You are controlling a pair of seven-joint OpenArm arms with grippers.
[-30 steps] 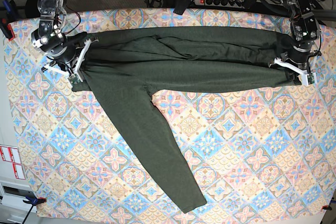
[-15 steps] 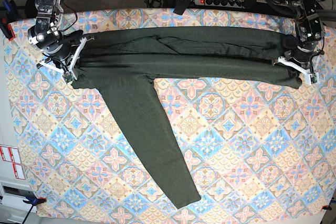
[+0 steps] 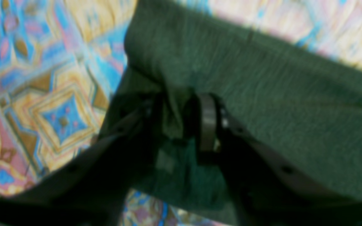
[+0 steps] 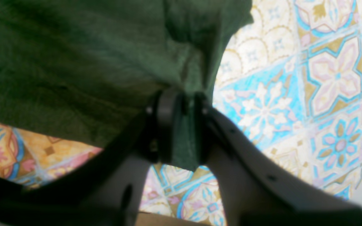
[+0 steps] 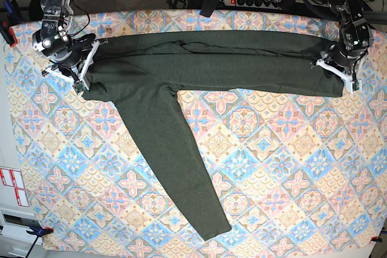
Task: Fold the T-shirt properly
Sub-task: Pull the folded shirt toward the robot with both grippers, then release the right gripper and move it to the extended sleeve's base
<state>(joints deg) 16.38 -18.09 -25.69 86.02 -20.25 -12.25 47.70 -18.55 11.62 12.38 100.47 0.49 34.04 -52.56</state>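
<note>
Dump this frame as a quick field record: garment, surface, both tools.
garment: T-shirt, dark olive, stretched in a band along the far side
sleeve: one long sleeve runs diagonally toward the near edge
surface: patterned tablecloth
left tool: at one end of the band, fabric bunched between its fingers
right tool: at the other end, fabric between its fingers
fold state: not finished

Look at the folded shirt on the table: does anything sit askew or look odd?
Yes. The shirt lies as a long band across the table's far side, but one sleeve sticks out diagonally toward the near edge, unfolded. Both ends look bunched where the left hand and right hand meet the cloth.
</note>
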